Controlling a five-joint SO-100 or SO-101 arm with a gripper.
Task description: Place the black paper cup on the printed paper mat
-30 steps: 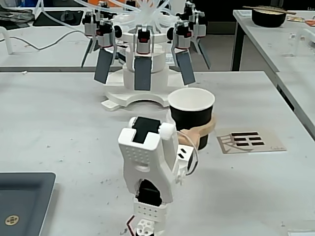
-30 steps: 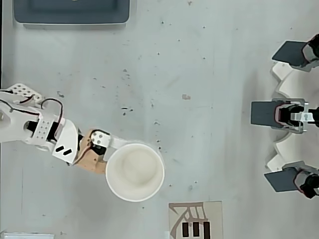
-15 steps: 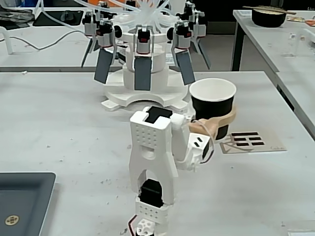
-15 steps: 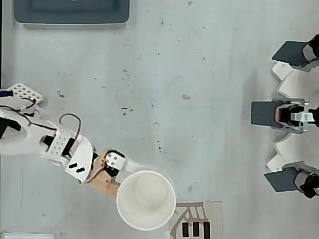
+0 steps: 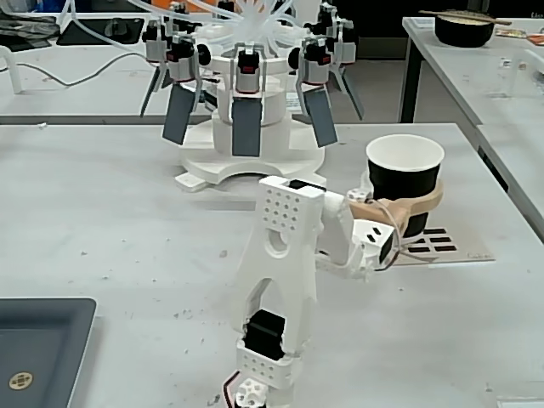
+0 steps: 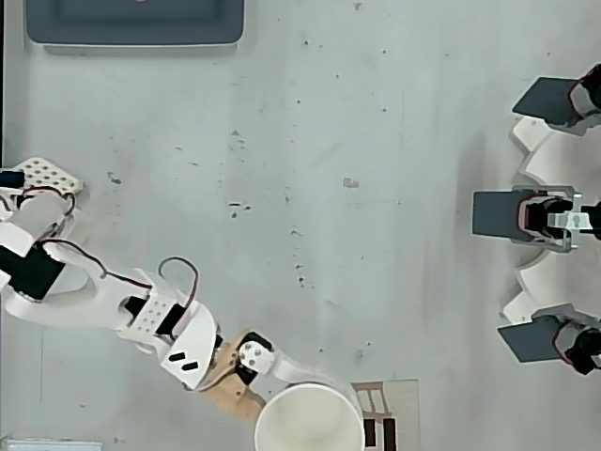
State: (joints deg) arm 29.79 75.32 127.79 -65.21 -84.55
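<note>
One white five-joint arm stands at the near edge of the pale grey table [image 5: 127, 212], with a dark grey tray [image 5: 38, 340] at near left in the fixed view. Its gripper [image 5: 418, 202] is clamped around the tapered black paper cup with the white inside [image 5: 405, 183], the tan finger [image 5: 399, 206] wrapping the cup's lower wall. The cup sits upright at right, over the near-left part of the beige printed paper mat with black bars [image 5: 442, 246]; whether its base touches the sheet I cannot tell. In the overhead view the cup's rim [image 6: 310, 423] overlaps the mat's edge [image 6: 399, 413]. To finish well, I would carry the cup a little farther onto the sheet, keep it level, lower it gently, and only then release. Farther back stands a white round fixture with grey paddles [image 5: 248, 127].
</note>
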